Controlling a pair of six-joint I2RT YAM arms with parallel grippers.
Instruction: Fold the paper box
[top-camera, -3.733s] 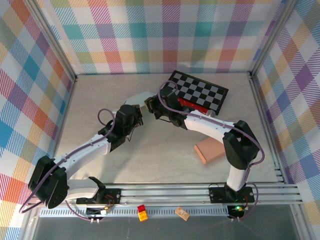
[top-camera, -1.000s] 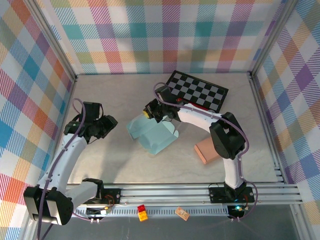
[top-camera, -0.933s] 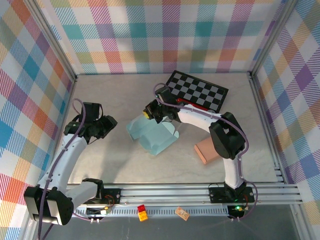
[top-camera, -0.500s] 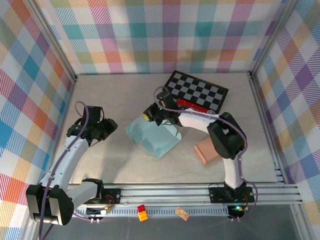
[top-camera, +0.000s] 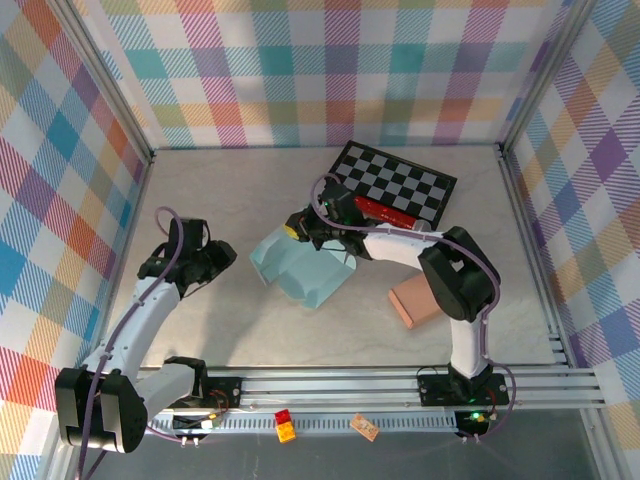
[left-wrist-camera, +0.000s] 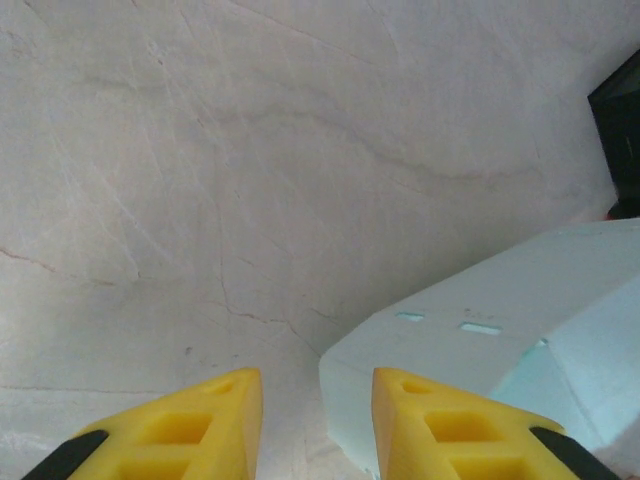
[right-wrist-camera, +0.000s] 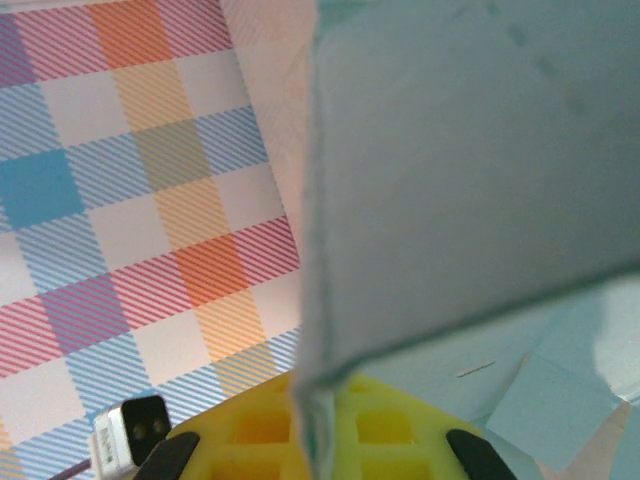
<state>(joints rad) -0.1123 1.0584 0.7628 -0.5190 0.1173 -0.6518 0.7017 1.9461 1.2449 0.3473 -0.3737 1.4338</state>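
The paper box is pale blue, part folded, and lies mid-table. My right gripper is at its far left corner, shut on a raised flap. In the right wrist view that flap stands upright, its edge pinched between the yellow fingers of the gripper. My left gripper is just left of the box and low over the table. In the left wrist view its jaws stand apart. The box's near corner reaches into the gap by the right finger.
A black-and-white chequered board lies at the back right with a red object on its near edge. A tan block sits right of the box. Small pieces rest on the front rail. Plaid walls enclose three sides.
My left gripper has moved left and away from the box, and its jaws have opened. The right gripper has kept its hold and the box has shifted slightly.
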